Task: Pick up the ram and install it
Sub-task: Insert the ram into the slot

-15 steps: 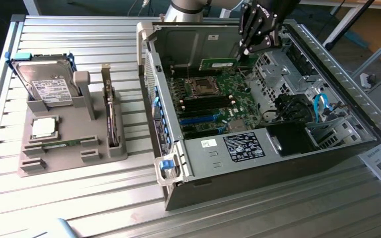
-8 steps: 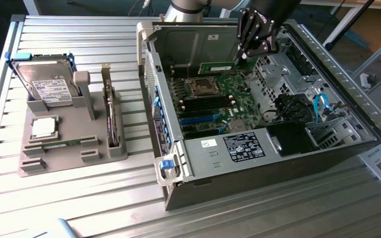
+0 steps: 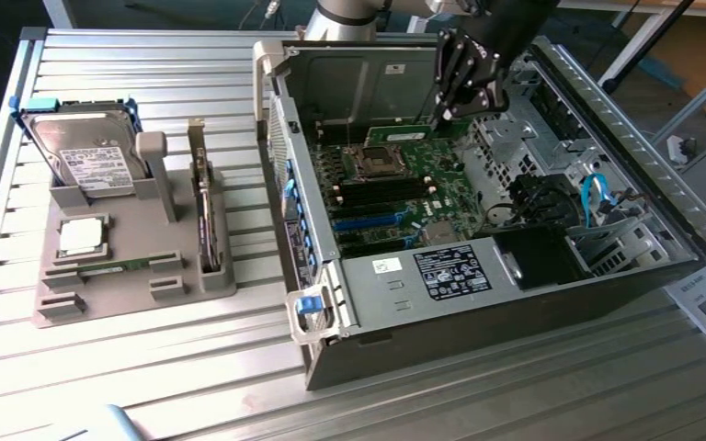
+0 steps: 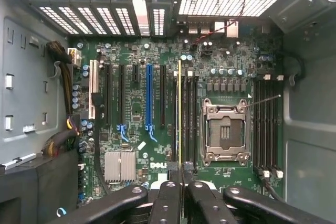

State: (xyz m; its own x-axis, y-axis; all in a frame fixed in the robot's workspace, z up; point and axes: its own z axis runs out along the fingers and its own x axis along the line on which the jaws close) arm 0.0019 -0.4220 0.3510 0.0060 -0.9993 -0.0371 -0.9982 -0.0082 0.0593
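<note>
- slatted metal table (image 3: 144, 55): carries everything in the exterior view.
- computer case (image 3: 647, 193): lies on its side, from the centre to the exterior view's right. The side panel is off and the green motherboard (image 3: 433, 179) is exposed.
- fixture tray (image 3: 144, 230): grey, on the table at the exterior view's left, beside the case.
- hard drive (image 3: 84, 156): silver with a white label, standing at the tray's far end, upper left of the exterior view.
- gripper (image 3: 449, 112): black, reaching into the open case at upper centre of the exterior view, over the far part of the motherboard.
- jaws: drawn nearly together on a thin board. In the wrist view the fingers (image 4: 168, 200) pinch it from both sides.
- the ram (image 4: 179, 114): held in the gripper and seen edge-on in the wrist view as a thin yellow-green line. It runs along the black memory slots (image 4: 190, 119), between the blue slot (image 4: 148, 98) and the processor socket (image 4: 226, 132). Cannot tell whether it touches a slot.
- processor chip (image 3: 81, 236): square and silver, lying flat in the tray, nearer the camera than the hard drive.
- green stick (image 3: 114, 267): thin, lying in the tray just below the processor chip in the frame. Possibly another memory module, but too small to be sure.
</note>
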